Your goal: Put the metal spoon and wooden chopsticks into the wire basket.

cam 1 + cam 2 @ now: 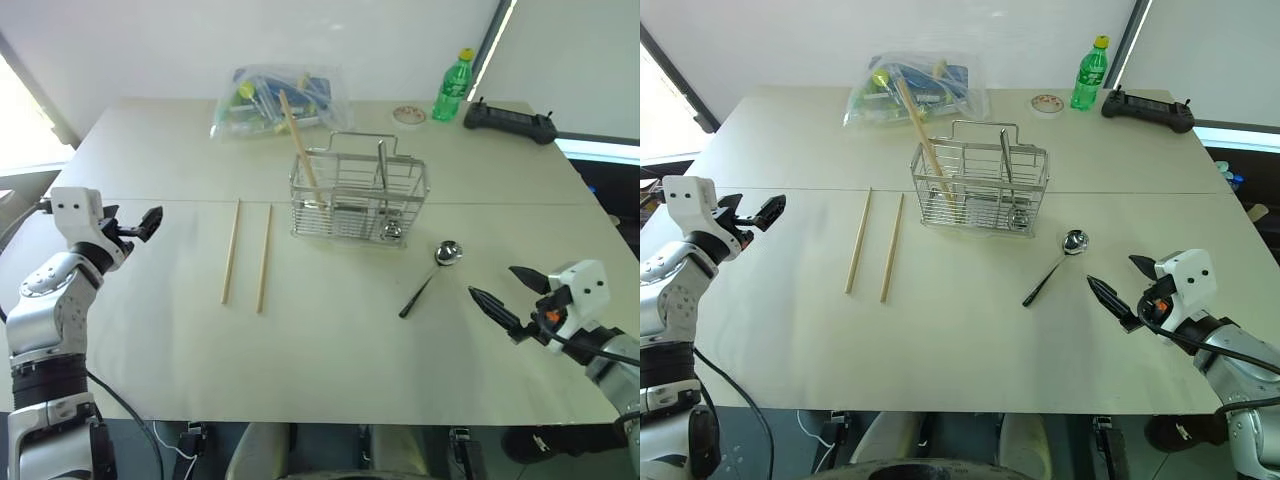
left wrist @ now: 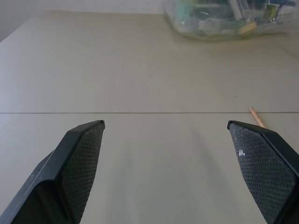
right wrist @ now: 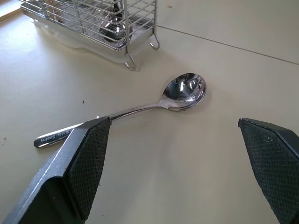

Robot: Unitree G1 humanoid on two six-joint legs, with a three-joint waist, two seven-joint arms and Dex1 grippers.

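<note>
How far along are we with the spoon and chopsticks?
One wooden chopstick already leans in the wire basket, which also holds some cutlery. Nothing is in hand: the left hand and right hand are both open and empty. Left to do: the two chopsticks lying on the table, and the metal spoon beside the basket.

The metal spoon [image 3: 140, 105] lies near the wire basket [image 3: 93, 23], before the wide-spread right pincer [image 3: 187, 177].
</note>
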